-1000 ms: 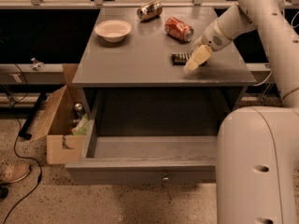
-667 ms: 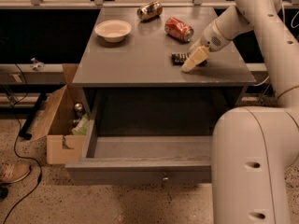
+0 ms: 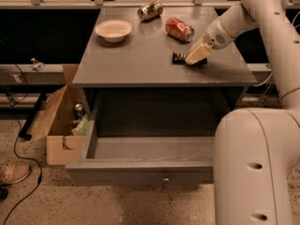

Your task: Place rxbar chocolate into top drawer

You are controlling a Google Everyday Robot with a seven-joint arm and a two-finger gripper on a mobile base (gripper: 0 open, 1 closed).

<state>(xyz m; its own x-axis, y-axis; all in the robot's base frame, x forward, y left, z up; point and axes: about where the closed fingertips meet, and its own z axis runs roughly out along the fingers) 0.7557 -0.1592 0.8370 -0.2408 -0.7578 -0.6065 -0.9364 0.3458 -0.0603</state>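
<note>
The rxbar chocolate (image 3: 180,56) is a small dark bar lying flat on the grey tabletop, right of centre. My gripper (image 3: 195,56) reaches down from the right and sits right over the bar's right end, covering part of it. The top drawer (image 3: 140,170) is pulled open below the tabletop, with its grey front panel and small knob (image 3: 165,179) toward the camera. Its inside looks bare.
A red soda can (image 3: 179,29) lies on its side just behind the bar. A brownish-gold can (image 3: 150,10) lies at the back. A white bowl (image 3: 113,30) sits at the back left. A brown cardboard box (image 3: 61,121) with items stands left of the drawer. My arm's large white link fills the lower right.
The gripper has hardly moved but is now closing over the bar's right end. The bar, cans, bowl and drawer have not moved.
</note>
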